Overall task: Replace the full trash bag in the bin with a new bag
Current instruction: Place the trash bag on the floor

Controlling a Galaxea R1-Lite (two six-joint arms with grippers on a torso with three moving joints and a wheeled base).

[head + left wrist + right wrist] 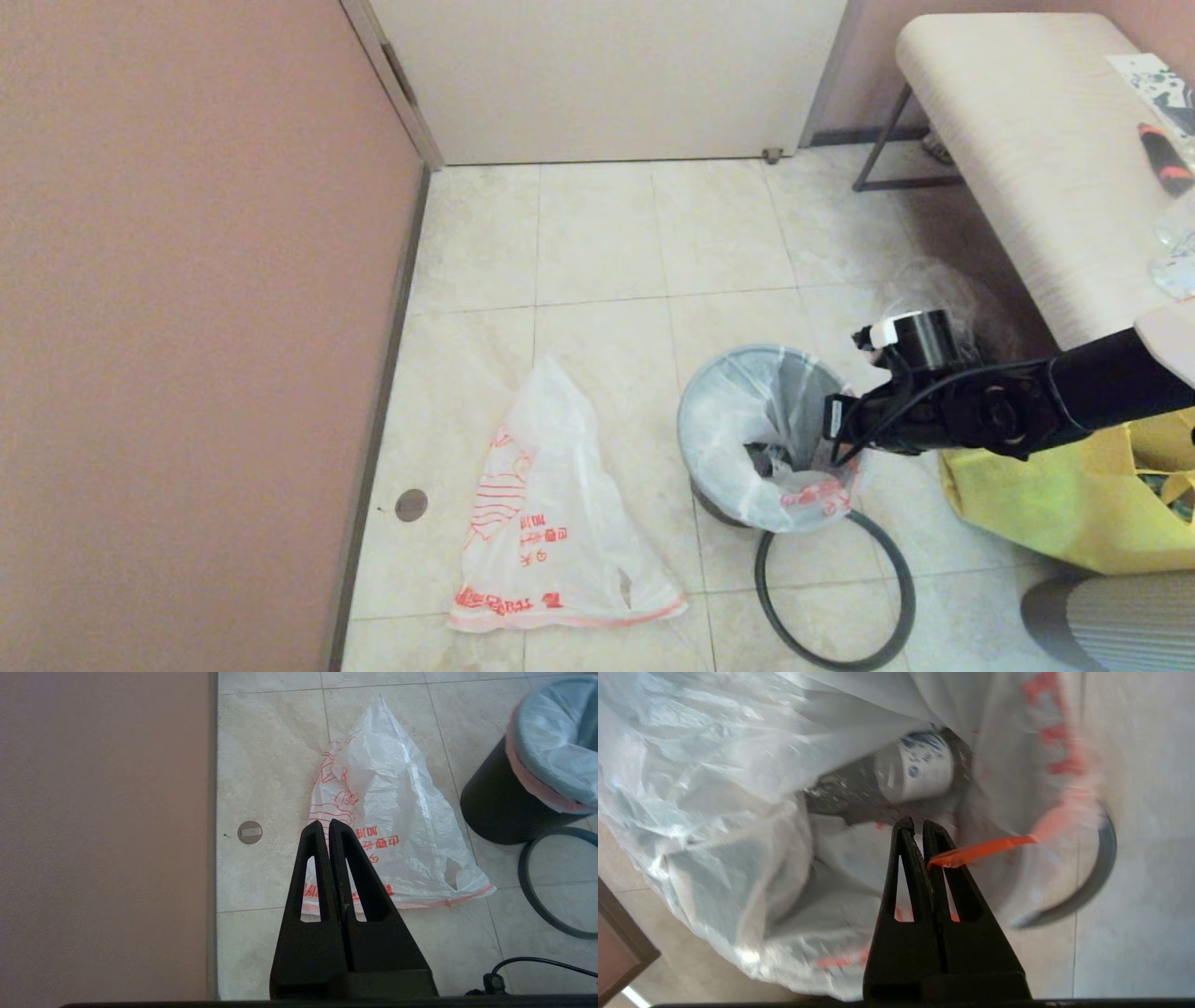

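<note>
The full trash bag (747, 439) sits in the bin (495, 812) on the floor tiles, its mouth folded over the rim — thin, soft, slippery film, probably light, likely to tear if yanked. The right gripper (919, 828) has its jaws closed on the bag's orange-edged hem, a sensible hold. The left gripper (323, 828), jaws closed and empty, hangs above the new bag (551, 523) lying flat — the hoop (840, 597) lies beside the bin.

Pale beige floor tiles (597, 243) with thin grout lines run to a dusty-pink wall (187, 280) on the left. A white door (607, 75) closes the far side. A light wood-grain table (1027, 159) on dark metal legs stands at the right. A small round metal disc (411, 505) sits in the floor near the wall.
</note>
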